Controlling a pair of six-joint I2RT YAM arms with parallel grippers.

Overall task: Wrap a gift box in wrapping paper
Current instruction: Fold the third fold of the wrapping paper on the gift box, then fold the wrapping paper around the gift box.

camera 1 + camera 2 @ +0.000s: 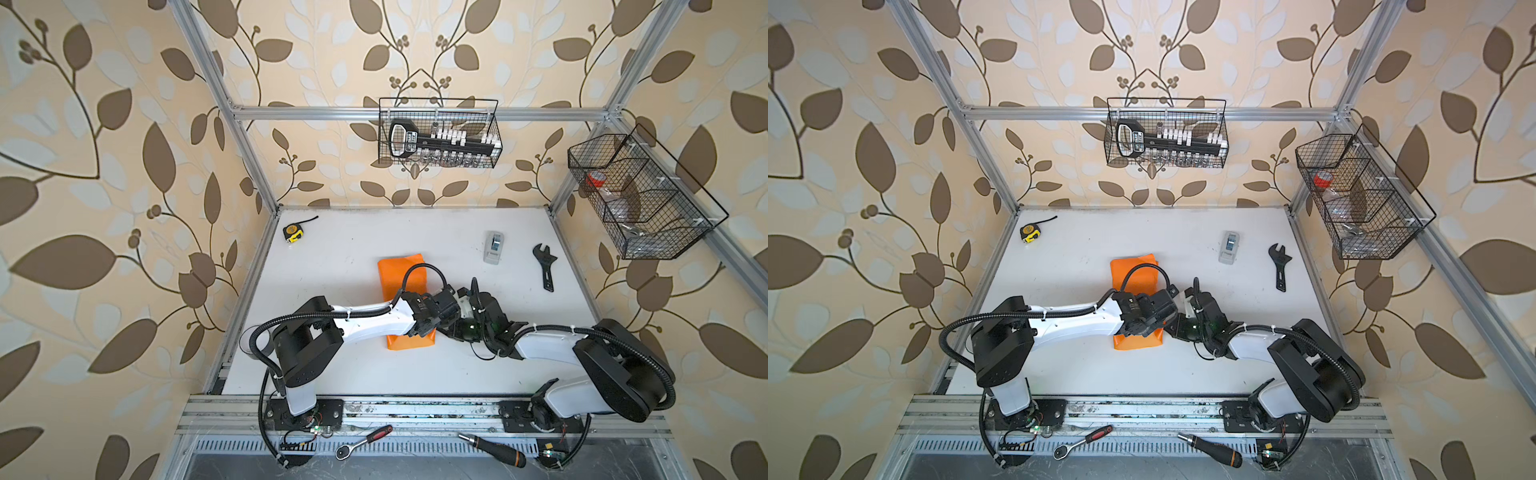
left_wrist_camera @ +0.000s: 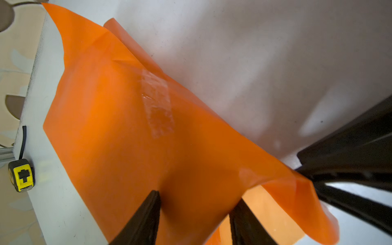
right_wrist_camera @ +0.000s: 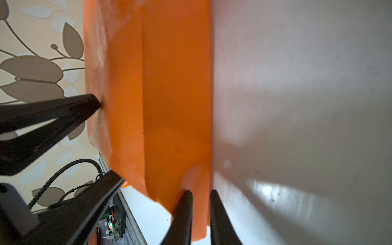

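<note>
The right gripper is pinched almost closed on the edge of the wrapping paper where it meets the table. The left gripper stands half spread astride the paper's loose end, one tip denting it. The taped paper lies mid-table with bare surface on both sides. The tape dispenser and wrench sit well apart.

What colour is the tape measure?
The tape measure is yellow and black, clearest in the left wrist view.
</note>
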